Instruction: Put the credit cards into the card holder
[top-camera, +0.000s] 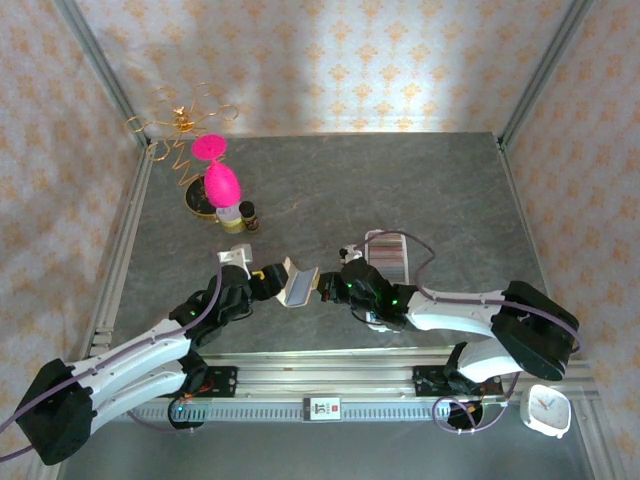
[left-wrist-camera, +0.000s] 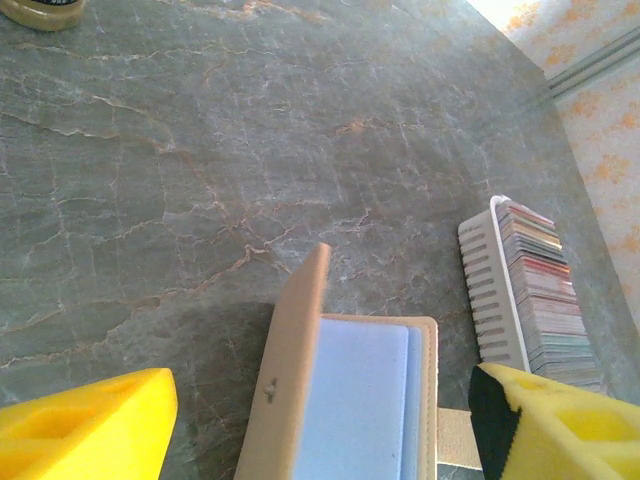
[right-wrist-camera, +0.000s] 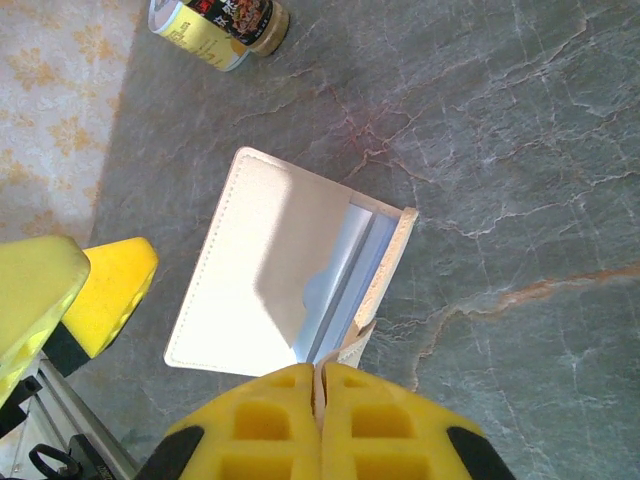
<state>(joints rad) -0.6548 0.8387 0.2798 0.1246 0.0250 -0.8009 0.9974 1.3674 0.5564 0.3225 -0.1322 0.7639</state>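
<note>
The card holder (top-camera: 300, 283) is a light, floppy little wallet of tan leather-like stuff. It will likely fold or skid rather than stay put, so the sound place to take it is by an edge or by its snap tab (left-wrist-camera: 455, 437), with something keeping the flap (left-wrist-camera: 295, 365) off the body. It sits at the near middle of the tabletop (top-camera: 400, 180), open like a book, with one cover tilted up and pale blue leaves showing inside. Whether those are pockets or a card I cannot tell. The right jaws are pressed together with the tab's thin strip pinched between them, so they have the card holder by the side nearest the right arm. The left jaws stand wide apart and hold nothing, their yellow fingers (left-wrist-camera: 85, 430) flanking the card holder. The credit cards (left-wrist-camera: 545, 300) stand on edge, packed in a white tray (left-wrist-camera: 485, 290) just beyond the right arm, apart from both sets of jaws. They look thin, stiff and slick. Packed so tight, one is probably best pinched by its top edge and drawn upward.
</note>
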